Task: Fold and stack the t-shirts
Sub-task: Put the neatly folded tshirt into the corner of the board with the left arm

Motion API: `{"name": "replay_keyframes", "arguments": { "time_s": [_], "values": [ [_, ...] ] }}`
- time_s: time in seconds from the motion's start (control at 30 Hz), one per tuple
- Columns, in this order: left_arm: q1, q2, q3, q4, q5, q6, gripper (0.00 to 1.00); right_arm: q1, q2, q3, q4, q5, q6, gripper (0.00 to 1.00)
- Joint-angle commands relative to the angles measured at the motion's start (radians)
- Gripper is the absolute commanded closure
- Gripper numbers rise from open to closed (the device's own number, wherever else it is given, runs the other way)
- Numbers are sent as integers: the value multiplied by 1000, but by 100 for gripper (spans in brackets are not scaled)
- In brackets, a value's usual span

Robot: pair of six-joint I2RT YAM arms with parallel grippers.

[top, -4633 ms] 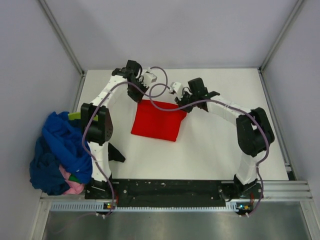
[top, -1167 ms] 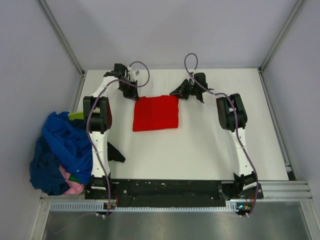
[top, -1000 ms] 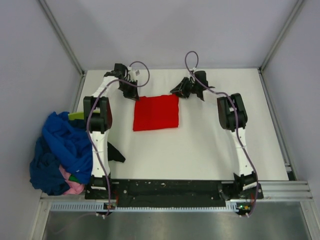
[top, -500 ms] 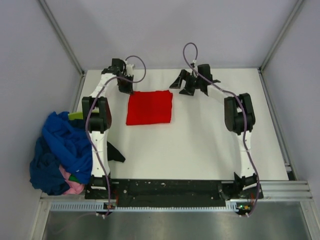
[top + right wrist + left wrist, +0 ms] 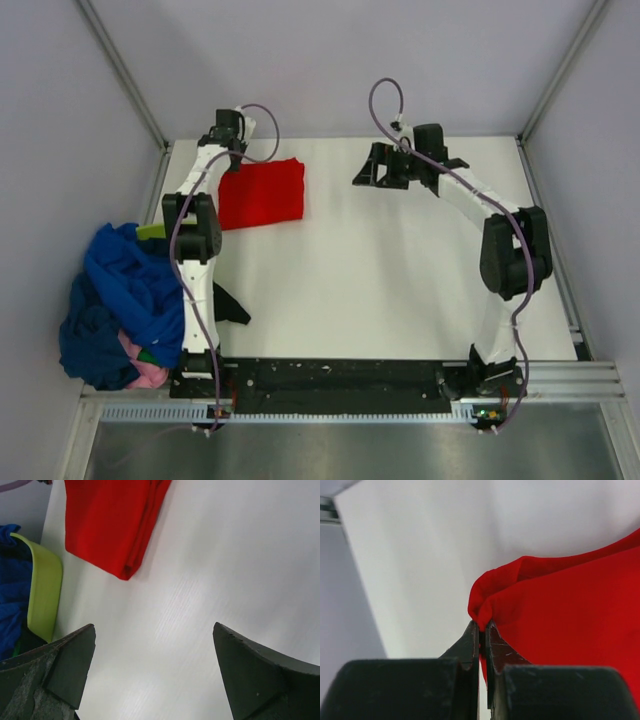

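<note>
Left gripper: I clamp a corner of the red t-shirt, near the left edge of the table.
Right gripper: I'm spread wide, holding nothing.

Top view overhead from near edge; wrist views close, low over table; all share red t-shirt.

white table | pale grey walls | aluminium corner posts | soft even light
</note>
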Motion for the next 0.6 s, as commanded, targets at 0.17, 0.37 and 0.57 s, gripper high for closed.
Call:
{"name": "replay_keyframes", "arguments": {
  "time_s": [0.17,0.37,0.57],
  "values": [
    [26,83,67,326,-389,306,51,-5,-163,-68,-77,29,-134,1],
    [29,-7,16,274,-334,224,25,1,-229,-136,-86,28,-163,1],
    [-34,-315,-244,303,-147,118,27,7,-275,-205,-86,16,-180,1]
  ]
}}
